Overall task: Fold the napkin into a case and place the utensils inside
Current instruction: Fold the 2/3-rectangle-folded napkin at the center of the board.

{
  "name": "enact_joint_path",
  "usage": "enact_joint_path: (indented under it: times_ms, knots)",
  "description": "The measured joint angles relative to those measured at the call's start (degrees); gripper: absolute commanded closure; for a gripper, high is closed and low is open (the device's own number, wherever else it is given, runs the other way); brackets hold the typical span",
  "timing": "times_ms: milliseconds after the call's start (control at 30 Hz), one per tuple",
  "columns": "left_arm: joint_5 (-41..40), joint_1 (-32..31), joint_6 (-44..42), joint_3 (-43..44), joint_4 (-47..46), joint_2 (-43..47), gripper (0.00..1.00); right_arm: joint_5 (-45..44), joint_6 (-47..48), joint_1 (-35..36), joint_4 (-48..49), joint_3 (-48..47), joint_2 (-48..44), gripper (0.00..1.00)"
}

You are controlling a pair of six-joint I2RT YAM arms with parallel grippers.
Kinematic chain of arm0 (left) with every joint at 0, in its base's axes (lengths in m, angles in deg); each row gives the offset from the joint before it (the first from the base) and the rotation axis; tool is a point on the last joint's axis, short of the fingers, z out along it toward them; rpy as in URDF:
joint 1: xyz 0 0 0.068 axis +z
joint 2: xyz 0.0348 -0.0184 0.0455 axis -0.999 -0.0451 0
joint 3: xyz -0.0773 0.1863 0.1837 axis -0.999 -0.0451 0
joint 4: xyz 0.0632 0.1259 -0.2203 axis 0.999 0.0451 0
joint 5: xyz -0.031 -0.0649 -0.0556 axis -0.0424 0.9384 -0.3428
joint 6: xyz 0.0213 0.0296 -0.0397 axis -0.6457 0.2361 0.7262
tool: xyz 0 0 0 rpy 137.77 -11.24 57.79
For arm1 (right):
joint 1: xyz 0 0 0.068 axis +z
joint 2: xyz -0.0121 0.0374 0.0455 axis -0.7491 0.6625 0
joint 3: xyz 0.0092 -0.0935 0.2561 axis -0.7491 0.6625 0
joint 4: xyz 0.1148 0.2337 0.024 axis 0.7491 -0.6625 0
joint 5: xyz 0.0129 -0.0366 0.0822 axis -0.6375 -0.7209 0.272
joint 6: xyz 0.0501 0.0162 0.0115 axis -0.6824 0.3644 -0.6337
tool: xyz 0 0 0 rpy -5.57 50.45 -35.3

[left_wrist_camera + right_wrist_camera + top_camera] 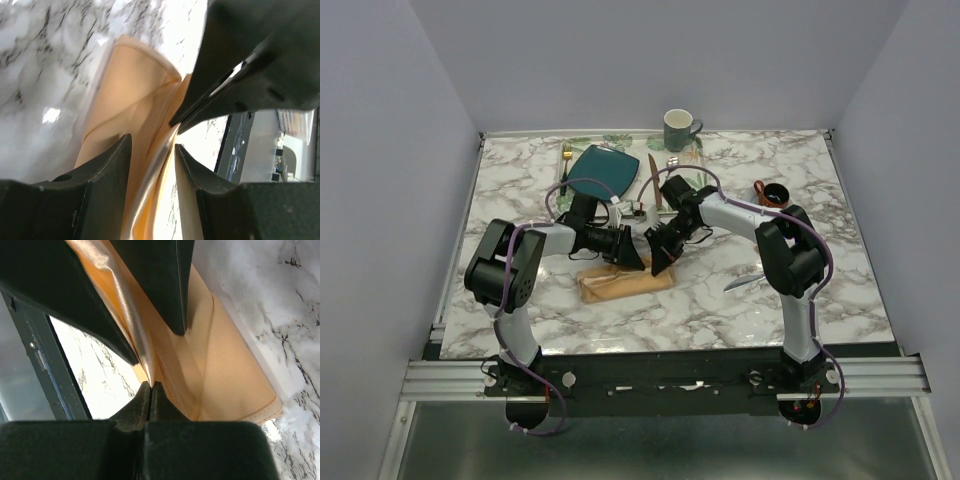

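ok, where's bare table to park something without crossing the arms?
Bare marble: far right corner behind the small dark cup; near strip in front of the napkin; left edge beside the gold fork. Crowded: centre, left arm and right arm over the napkin, and the back around the teal plate and mug.

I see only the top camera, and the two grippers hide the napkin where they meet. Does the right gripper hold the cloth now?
Observer: Yes. In the right wrist view, the right gripper is shut on a raised layer of the napkin.
Operator: And the left one?
Observer: The left gripper is open. Its fingers stand apart, with the raised fold between them.
Operator: Does the rest of the napkin lie as one flat sheet?
Observer: No. The left wrist view shows it folded in layers, with a rounded corner lying on the table.
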Motion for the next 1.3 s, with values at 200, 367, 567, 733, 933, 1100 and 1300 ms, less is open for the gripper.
enact_joint_path:
  times_ms: [200, 367, 567, 733, 933, 1100, 1300]
  knots:
    - [0.17, 2.03, 3.02, -3.34, -3.61, 0.61, 0.46, 0.00, 0.13, 0.00, 1.05, 0.20, 0.00, 0.99]
    - [1.40, 2.67, 4.48, -4.85, -6.93, 2.62, 0.45, 0.00, 0.13, 0.00, 1.38, 0.20, 0.00, 0.99]
    - [2.80, 2.67, 4.66, -5.77, -8.59, 3.21, 0.45, -0.02, 0.11, 0.00, 1.38, 0.17, 0.00, 0.99]
    - [2.93, 2.67, 4.72, -6.40, -8.83, 3.21, 0.45, 0.00, 0.09, 0.00, 1.40, 0.17, 0.00, 0.99]
    - [2.93, 2.67, 4.94, -7.04, -9.05, 3.21, 0.55, 0.02, -0.11, 0.00, 1.44, 0.04, 0.00, 0.99]
    - [2.89, 2.64, 4.98, -7.43, -9.01, 3.21, 0.65, 0.02, -0.33, 0.00, 1.51, -0.04, 0.00, 0.98]
    - [2.47, 2.62, 3.56, -7.41, -7.19, 3.21, 1.00, 0.04, -0.92, 0.00, 1.51, -0.07, 0.00, 0.92]
